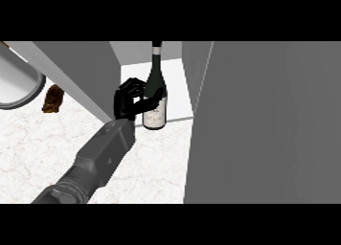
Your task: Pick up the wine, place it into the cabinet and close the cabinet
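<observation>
The left robot hand (126,102) curls round the body of the tall dark glass wine bottle (157,80), which is likely heavy, slick and breakable, so best gripped there.

Half the counter is out of sight!
The grey cabinet door (272,124) blocks the whole right side. The left hand (130,99) curls over the wine bottle (155,112), hiding its left flank, and the label's too small to read. The grey-rimmed basin (33,91) runs off the left edge. The brown lump (53,99) beside it? Can't tell.
</observation>
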You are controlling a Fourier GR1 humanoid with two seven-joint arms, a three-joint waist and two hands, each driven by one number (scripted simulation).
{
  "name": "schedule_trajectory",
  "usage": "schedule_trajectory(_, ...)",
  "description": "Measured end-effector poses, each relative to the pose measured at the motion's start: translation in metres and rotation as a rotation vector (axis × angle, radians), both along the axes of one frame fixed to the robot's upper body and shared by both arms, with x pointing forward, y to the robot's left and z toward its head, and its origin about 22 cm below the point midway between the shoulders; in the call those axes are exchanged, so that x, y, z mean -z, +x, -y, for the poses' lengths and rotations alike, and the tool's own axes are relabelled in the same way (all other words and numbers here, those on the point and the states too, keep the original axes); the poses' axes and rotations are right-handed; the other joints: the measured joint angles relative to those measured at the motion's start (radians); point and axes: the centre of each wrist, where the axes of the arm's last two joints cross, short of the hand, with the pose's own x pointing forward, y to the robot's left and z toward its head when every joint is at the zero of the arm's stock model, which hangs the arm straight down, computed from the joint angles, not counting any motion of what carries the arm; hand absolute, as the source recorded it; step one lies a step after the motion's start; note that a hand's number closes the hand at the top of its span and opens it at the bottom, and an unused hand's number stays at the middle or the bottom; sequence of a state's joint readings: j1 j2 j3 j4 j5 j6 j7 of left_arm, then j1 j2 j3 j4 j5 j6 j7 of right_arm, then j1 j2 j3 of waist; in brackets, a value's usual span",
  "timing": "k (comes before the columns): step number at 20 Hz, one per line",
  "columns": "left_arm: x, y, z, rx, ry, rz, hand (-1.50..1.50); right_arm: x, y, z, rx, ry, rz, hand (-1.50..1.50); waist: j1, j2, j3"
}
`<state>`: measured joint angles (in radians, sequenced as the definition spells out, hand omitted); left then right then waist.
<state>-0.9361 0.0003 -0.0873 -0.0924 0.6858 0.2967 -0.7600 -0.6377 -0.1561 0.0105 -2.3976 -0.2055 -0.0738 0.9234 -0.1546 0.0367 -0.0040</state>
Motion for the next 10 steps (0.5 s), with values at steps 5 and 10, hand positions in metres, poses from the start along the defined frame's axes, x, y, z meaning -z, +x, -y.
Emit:
schedule_trajectory(5, 0.013, -0.010, -0.005, -0.006, 0.001, -0.019, 1.50, 0.000, 0.003, -0.001, -0.025, 0.010, -0.004, -1.50, -0.017, 0.002, -0.001)
schedule_trajectory(10, 0.015, -0.012, -0.006, -0.019, 0.015, -0.035, 1.50, 0.002, 0.003, -0.001, -0.032, 0.009, -0.010, -1.50, -0.025, 0.001, -0.001)
